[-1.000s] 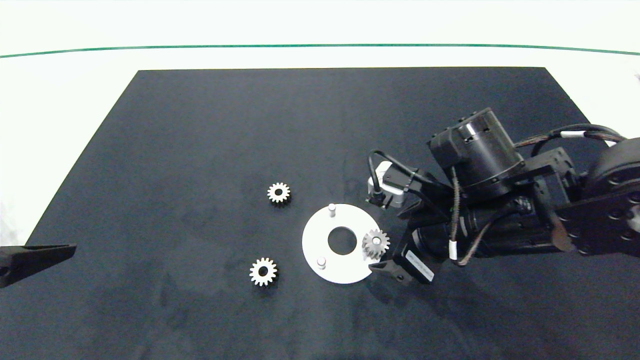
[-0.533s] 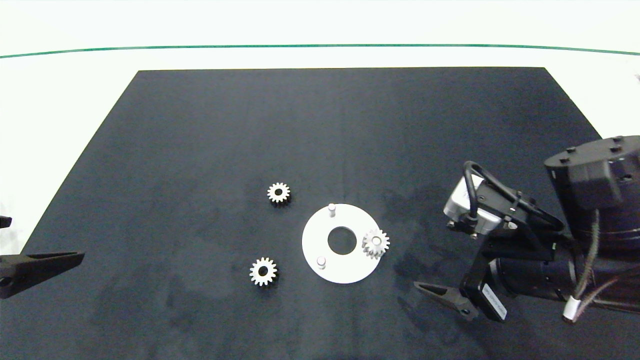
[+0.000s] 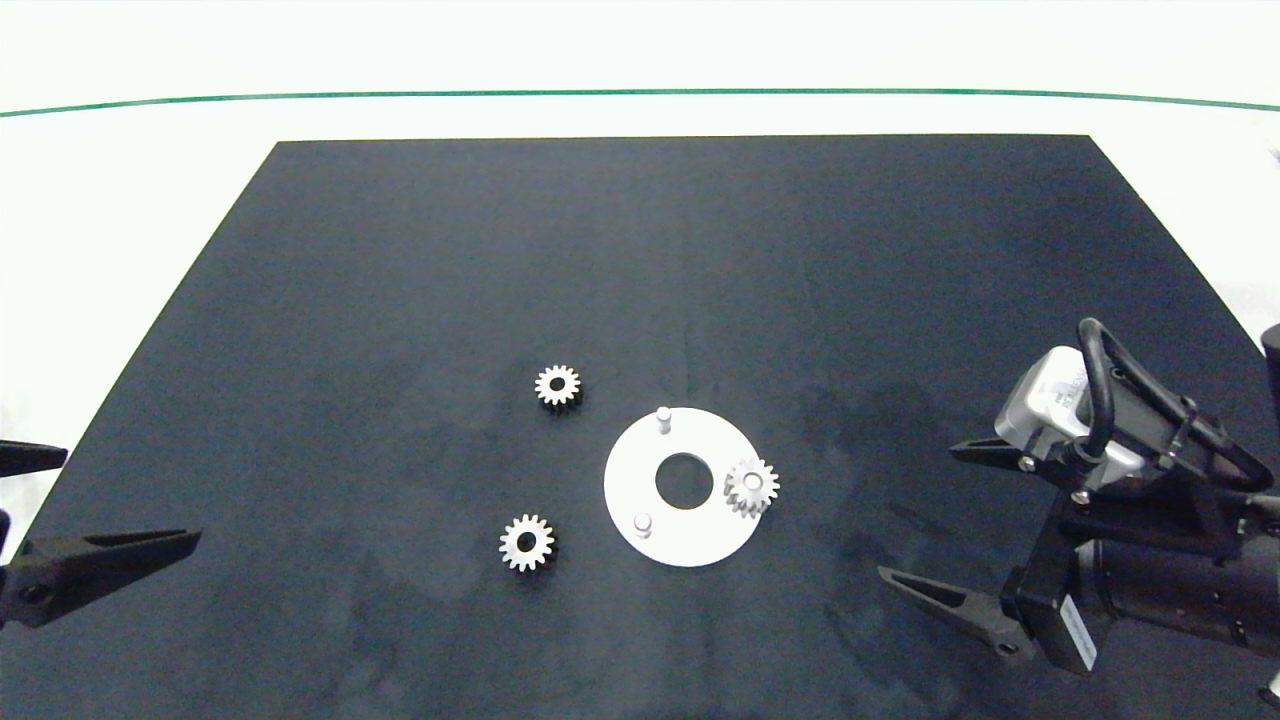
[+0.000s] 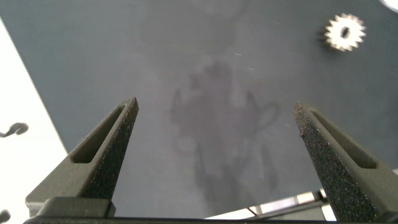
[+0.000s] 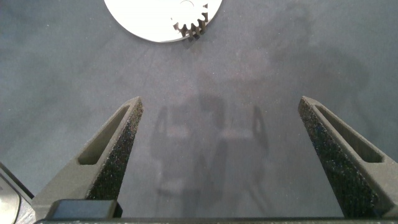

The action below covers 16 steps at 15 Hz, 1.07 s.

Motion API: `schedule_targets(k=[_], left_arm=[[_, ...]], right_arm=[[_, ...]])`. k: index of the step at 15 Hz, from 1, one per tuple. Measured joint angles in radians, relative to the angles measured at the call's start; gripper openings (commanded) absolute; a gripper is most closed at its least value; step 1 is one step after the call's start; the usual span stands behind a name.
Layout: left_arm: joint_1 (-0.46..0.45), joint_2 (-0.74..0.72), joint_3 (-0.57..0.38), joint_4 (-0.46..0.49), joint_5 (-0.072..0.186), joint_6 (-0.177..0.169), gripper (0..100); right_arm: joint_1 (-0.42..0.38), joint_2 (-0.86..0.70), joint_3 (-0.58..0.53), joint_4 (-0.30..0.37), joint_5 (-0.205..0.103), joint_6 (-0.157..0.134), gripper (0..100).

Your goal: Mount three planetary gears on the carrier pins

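A flat white carrier disc (image 3: 680,530) with a centre hole lies on the black mat. One silver planetary gear (image 3: 752,486) sits on its right pin, also seen as the gear (image 5: 191,23) on the disc (image 5: 149,18). Two carrier pins stand bare, the far pin (image 3: 662,416) and the near pin (image 3: 643,523). Two loose gears lie left of the disc: one gear (image 3: 557,385) farther back, one gear (image 3: 526,543) nearer. My right gripper (image 3: 935,525) is open and empty, well right of the disc. My left gripper (image 3: 110,500) is open at the mat's left edge; a gear (image 4: 344,32) shows ahead of it.
The black mat (image 3: 400,250) covers most of the white table (image 3: 120,180). A green line (image 3: 640,93) runs across the table at the back. Bare mat lies between my right gripper and the disc.
My right gripper has let go of the gear on the right pin and pulled back to the right and toward the near edge. My left gripper has edged further onto the mat.
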Motion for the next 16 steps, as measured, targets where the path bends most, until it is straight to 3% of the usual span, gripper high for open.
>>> schedule_targets(k=[3, 7, 9, 10, 12, 13, 16], left_arm=[[-0.092, 0.026, 0.022, -0.005, -0.001, -0.038, 100], [-0.149, 0.077, 0.036, -0.014, 0.001, -0.067, 100], [-0.182, 0.11, 0.054, -0.071, 0.003, -0.1, 100], [-0.197, 0.128, 0.072, -0.107, 0.014, -0.115, 100], [-0.233, 0.162, 0.119, -0.18, 0.094, -0.124, 100], [-0.256, 0.177, 0.143, -0.212, 0.12, -0.138, 100], [-0.289, 0.2, 0.169, -0.224, 0.128, -0.153, 100]], right_arm=[[0.001, -0.017, 0.004, 0.0, 0.0, 0.0, 100], [0.004, -0.031, 0.004, 0.001, 0.0, -0.001, 100], [0.005, -0.033, 0.005, 0.001, 0.0, -0.001, 100], [0.006, -0.034, 0.006, 0.001, 0.001, 0.0, 100], [0.007, -0.037, 0.011, 0.0, 0.001, -0.001, 100], [0.011, -0.038, 0.013, 0.0, 0.001, -0.001, 100], [0.044, -0.042, 0.019, 0.0, 0.001, 0.0, 100]])
